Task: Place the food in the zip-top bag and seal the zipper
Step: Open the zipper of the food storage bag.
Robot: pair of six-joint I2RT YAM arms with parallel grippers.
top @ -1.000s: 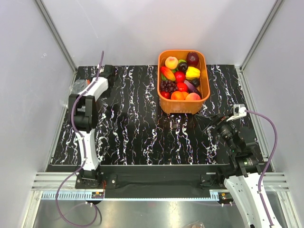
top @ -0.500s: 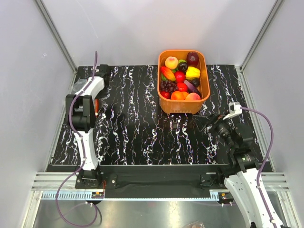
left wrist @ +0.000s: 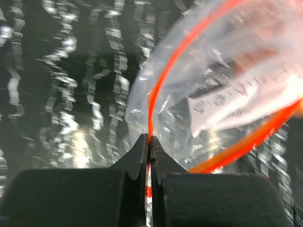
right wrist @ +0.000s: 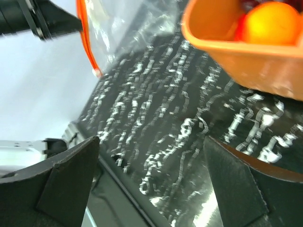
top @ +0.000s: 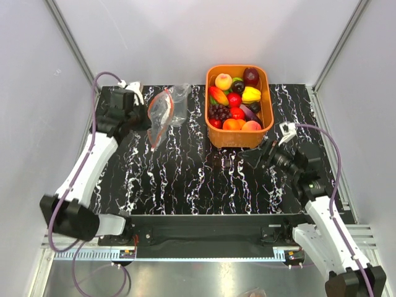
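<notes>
The clear zip-top bag (top: 168, 106) hangs above the table's far left, its mouth gaping. My left gripper (top: 143, 119) is shut on the red-orange zipper (top: 153, 122). In the left wrist view the zipper strip (left wrist: 156, 90) runs into the closed left gripper (left wrist: 150, 140), with the bag (left wrist: 222, 71) beyond it. The food (top: 235, 102), glossy toy fruits and vegetables, fills an orange basket. My right gripper (top: 260, 154) stands open and empty in front of that basket. The right wrist view has its wide-apart fingers (right wrist: 71, 175) over bare table, the bag (right wrist: 120, 28) far off and an orange piece (right wrist: 272, 21) in the basket.
The orange basket (top: 267, 93) stands at the back, right of centre; its near wall (right wrist: 236, 47) is close above my right gripper (right wrist: 150, 142). Grey walls enclose the black marbled table (top: 185, 179) on three sides.
My left gripper closed on the bag's zipper at the far-left corner and carried the bag up and rightwards. The right arm moved forward and left, nearer the basket.
</notes>
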